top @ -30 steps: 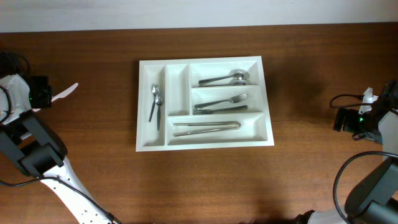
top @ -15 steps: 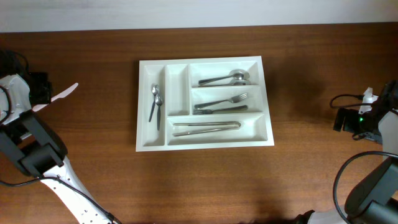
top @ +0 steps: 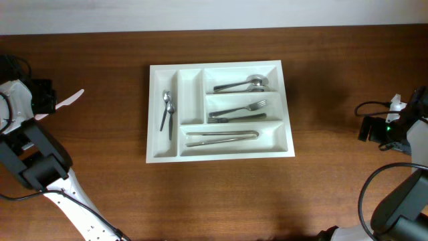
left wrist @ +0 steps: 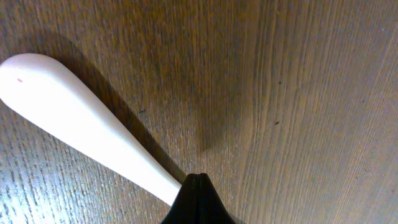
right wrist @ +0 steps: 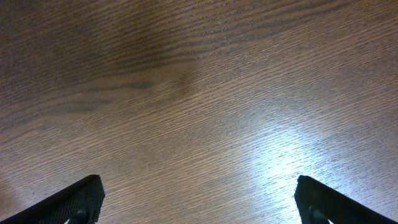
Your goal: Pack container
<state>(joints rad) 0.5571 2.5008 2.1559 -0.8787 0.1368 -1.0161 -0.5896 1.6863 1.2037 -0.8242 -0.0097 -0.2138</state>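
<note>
The container (top: 154, 114), a white cutlery tray, lies mid-table. Two small spoons (top: 166, 110) lie in its far-left upright slot; the slot beside it is bare. Its long slots hold big spoons (top: 241, 85), forks (top: 237, 112) and knives (top: 222, 137). My left gripper (top: 52, 99) sits at the table's left edge, far from the tray, shut (left wrist: 199, 178). A white rounded strip (left wrist: 74, 118) sticks out from under its left finger above the wood; no grip on it shows. My right gripper (top: 369, 127) hangs at the right edge, open (right wrist: 199, 202) over bare wood.
Brown wooden table (top: 221, 194) all around the tray. A pale wall strip (top: 214, 13) runs along the far edge. Black cables (top: 374, 106) loop by the right arm.
</note>
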